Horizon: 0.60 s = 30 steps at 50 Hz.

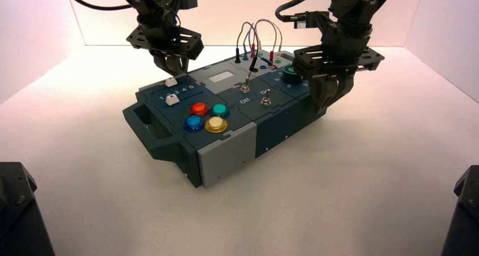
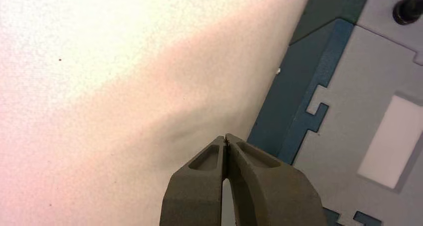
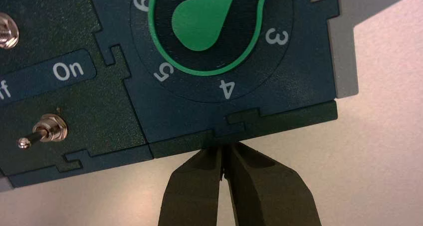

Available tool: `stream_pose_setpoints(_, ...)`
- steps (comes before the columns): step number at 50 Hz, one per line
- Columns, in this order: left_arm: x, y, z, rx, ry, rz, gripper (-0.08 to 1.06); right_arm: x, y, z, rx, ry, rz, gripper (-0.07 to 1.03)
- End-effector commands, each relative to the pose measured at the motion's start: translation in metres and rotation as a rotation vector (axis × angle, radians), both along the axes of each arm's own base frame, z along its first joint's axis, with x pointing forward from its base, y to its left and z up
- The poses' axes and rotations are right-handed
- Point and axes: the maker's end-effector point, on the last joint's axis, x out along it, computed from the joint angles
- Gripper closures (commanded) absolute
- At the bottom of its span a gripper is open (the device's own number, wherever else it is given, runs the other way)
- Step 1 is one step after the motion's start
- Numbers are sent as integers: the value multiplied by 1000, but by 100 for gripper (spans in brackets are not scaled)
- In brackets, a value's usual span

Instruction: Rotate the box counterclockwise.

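As pale walls (image 1: 438, 33) rise behind, the box (image 1: 226, 92) sits askew

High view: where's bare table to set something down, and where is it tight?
Bare table: in front of the box, and right of the right gripper. Left of the box's near handle too. Crowded: both long sides, with the left gripper at the far-left one.

Pale walls (image 1: 243, 24) surround 1 brightly lit tabletop (image 1: 350, 194).
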Motion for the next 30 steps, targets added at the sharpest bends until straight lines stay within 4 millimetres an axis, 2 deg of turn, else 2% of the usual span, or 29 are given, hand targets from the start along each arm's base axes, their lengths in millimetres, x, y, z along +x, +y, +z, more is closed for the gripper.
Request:
stream_pose_setpoints(1,-16,-17,5,-5,18,-45,101,26,12,14,28,-66,4,99)
stream_pose_setpoints(14,-26,-19,9,11,52,-77,101,46,20,15,14,-76,27,99)
stream_pose_setpoints(30,-42,-31,18,24,81,-136,101,63,29,16,11,-81,38,99)
